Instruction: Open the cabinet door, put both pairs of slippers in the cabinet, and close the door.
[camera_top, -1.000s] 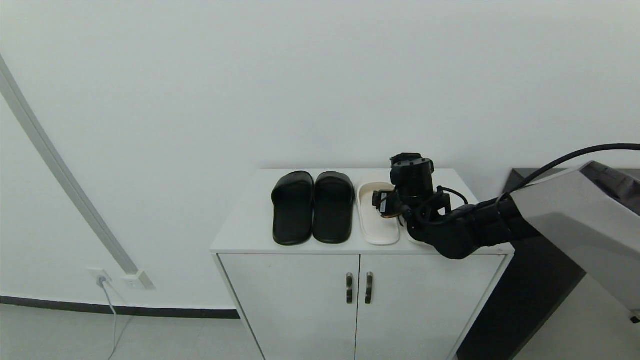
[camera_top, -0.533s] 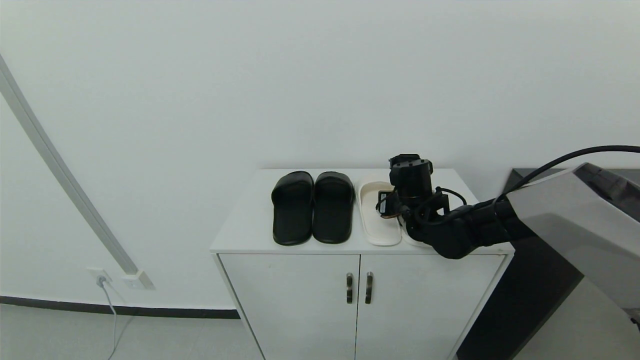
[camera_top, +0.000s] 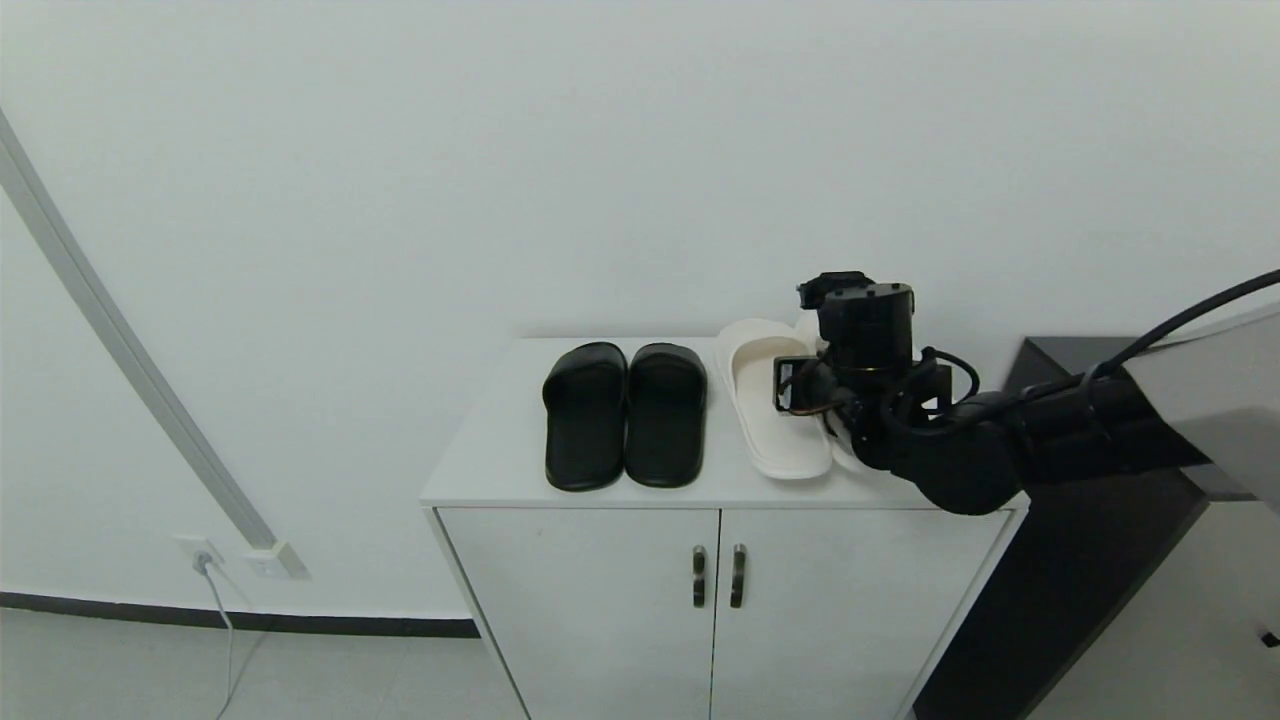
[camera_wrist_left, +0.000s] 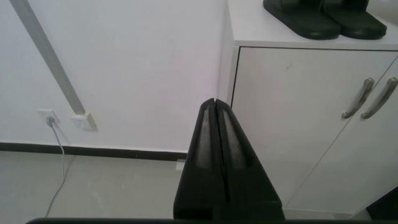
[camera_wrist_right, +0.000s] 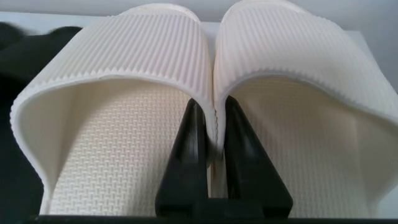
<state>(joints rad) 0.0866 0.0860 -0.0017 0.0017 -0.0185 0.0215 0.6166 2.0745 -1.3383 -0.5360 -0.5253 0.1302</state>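
Observation:
A pair of white slippers (camera_top: 775, 410) hangs tilted just above the right part of the white cabinet's top (camera_top: 490, 450). My right gripper (camera_top: 815, 385) is shut on them. In the right wrist view its fingers (camera_wrist_right: 191, 146) pinch the two touching inner walls of the white slippers (camera_wrist_right: 124, 74) together. A pair of black slippers (camera_top: 625, 415) lies side by side on the cabinet top, left of the white pair. Both cabinet doors (camera_top: 590, 610) are closed, with two handles (camera_top: 717, 576) at the middle. My left gripper (camera_wrist_left: 216, 106) is shut on nothing, low and in front of the cabinet's left door (camera_wrist_left: 298, 124).
The cabinet stands against a white wall. A dark block (camera_top: 1060, 590) stands right beside it. A slanted duct (camera_top: 130, 350) runs down the wall to a socket with a cable (camera_top: 200, 555) at the left. Floor lies free left of the cabinet.
My right arm has risen and shifted to the right, lifting the white slippers off the cabinet top where they lay before. The black slippers and the doors have not moved.

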